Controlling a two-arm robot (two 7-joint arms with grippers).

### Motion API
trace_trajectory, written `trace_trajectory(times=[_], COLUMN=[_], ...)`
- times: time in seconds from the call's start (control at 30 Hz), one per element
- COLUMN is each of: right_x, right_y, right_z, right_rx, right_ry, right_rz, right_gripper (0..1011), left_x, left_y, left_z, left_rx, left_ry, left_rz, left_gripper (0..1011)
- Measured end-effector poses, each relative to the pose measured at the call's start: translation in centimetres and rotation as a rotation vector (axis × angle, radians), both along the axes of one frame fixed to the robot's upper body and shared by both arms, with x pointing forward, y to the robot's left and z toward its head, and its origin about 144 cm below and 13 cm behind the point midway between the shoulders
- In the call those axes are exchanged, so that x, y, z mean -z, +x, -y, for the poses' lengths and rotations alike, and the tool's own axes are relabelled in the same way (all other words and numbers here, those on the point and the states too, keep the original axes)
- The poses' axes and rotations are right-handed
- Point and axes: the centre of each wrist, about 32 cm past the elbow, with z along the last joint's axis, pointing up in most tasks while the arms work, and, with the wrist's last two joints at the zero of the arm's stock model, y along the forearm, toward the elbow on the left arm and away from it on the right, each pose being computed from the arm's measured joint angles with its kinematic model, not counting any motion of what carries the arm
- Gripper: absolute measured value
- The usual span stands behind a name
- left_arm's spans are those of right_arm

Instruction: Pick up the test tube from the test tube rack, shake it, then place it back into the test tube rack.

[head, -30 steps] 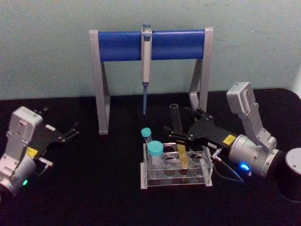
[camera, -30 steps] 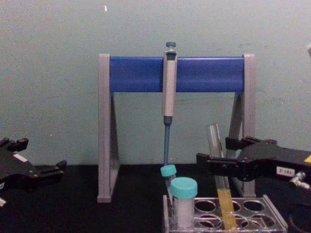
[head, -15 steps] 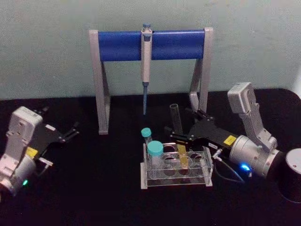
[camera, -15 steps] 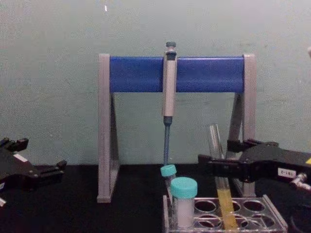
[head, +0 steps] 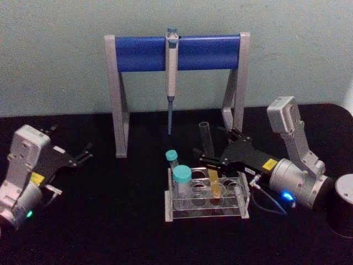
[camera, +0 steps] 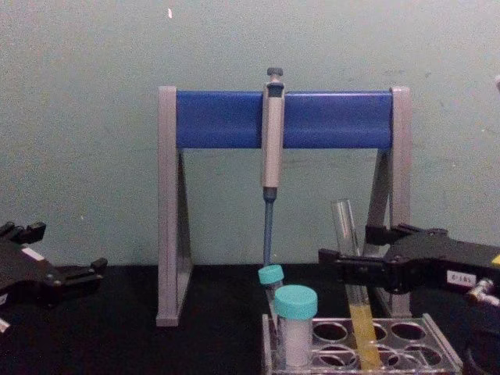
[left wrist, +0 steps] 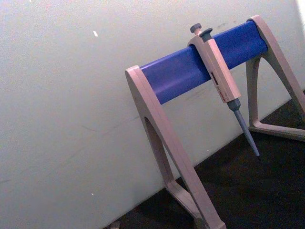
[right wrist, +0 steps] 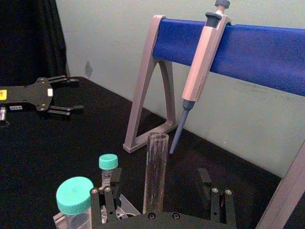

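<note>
The test tube (head: 206,142) stands upright in a hole of the clear test tube rack (head: 205,213), yellow-orange liquid in its lower part. It appears as well in the chest view (camera: 346,234) and the right wrist view (right wrist: 156,169). My right gripper (head: 208,142) is open, one finger on each side of the tube's upper half with gaps between them, as seen from the chest (camera: 344,245) and from the wrist (right wrist: 159,193). My left gripper (head: 71,141) is parked open at the table's left, well away from the rack.
A grey-and-blue pipette stand (head: 176,52) with a hanging pipette (head: 171,77) stands behind the rack. A wide teal-capped vial (head: 182,182) and a slim teal-capped tube (head: 172,160) occupy the rack's left holes. A black cylinder (head: 343,204) sits at the right edge.
The right gripper has shifted only very slightly around the tube. The tube stays in the rack and the left arm has not moved.
</note>
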Motion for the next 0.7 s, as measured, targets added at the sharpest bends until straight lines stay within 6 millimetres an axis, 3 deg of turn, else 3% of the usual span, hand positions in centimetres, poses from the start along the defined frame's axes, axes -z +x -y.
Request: trace_trajectory(times=[0.3,0.47,0.57,0.63,0.7], right_x=[-0.01,0.00,0.00,-0.01,-0.01], right_y=[-0.01,-0.01,-0.01,-0.01,-0.01], right_z=[-0.03,-0.04,-0.04,-0.04,-0.04], right_rx=[-0.001,0.000,0.000,0.000,0.000], right_ry=[0.000,0.000,0.000,0.000,0.000], right_rz=[0.001,0.001,0.001,0.001,0.001], right_gripper=[870,686,625,502,479], left_x=[0.00,0.00,0.00,0.00,0.00], left_y=[0.00,0.00,0.00,0.00,0.00], left_z=[0.00,0.00,0.00,0.00,0.00], left_rx=[0.000,0.000,0.000,0.000,0.000], left_ry=[0.000,0.000,0.000,0.000,0.000], left_rz=[0.000,0.000,0.000,0.000,0.000], left_gripper=[1001,1001,1001,1001,1001])
